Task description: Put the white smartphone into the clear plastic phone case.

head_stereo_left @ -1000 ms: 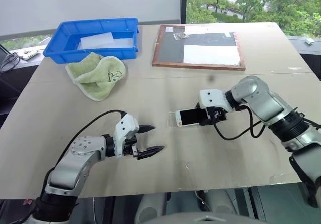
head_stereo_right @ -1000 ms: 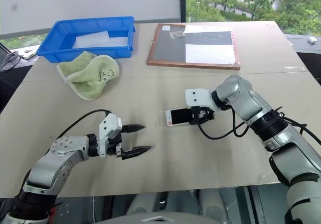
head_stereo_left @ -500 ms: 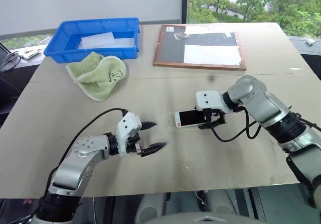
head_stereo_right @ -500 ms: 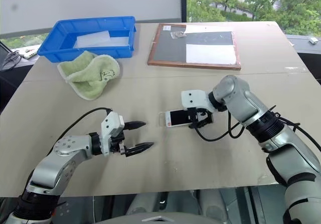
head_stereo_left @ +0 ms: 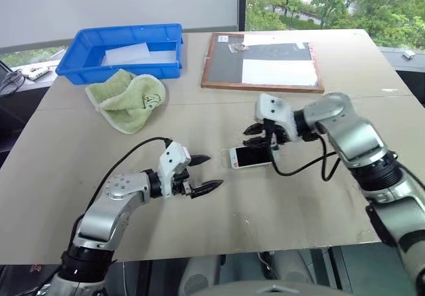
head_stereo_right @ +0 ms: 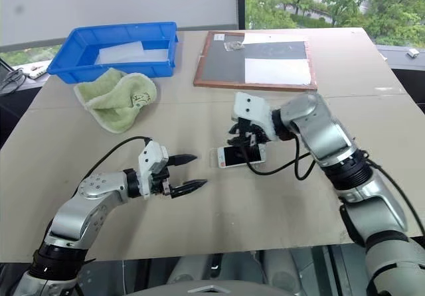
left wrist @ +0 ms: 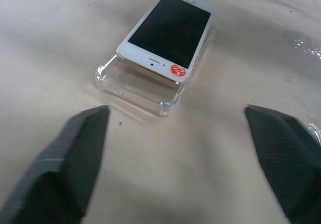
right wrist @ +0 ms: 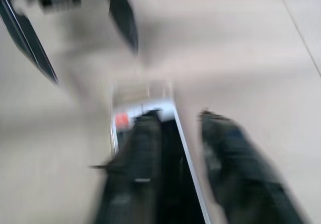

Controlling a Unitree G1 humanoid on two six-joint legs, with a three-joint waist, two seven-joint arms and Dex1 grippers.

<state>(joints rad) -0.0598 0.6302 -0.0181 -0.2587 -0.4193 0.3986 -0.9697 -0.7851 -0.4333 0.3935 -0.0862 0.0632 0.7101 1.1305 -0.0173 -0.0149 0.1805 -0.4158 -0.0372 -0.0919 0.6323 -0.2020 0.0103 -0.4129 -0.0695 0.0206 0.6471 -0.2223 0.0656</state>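
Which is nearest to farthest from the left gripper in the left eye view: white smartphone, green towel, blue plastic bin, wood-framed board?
From the left gripper:
1. White smartphone, black screen up, just beyond the fingertips, toward the right arm.
2. Green towel, crumpled, farther back on the robot's left.
3. Blue plastic bin, behind the towel at the far left.
4. Wood-framed board, far edge, right of the bin; close to the bin's range, not firmly ranked.
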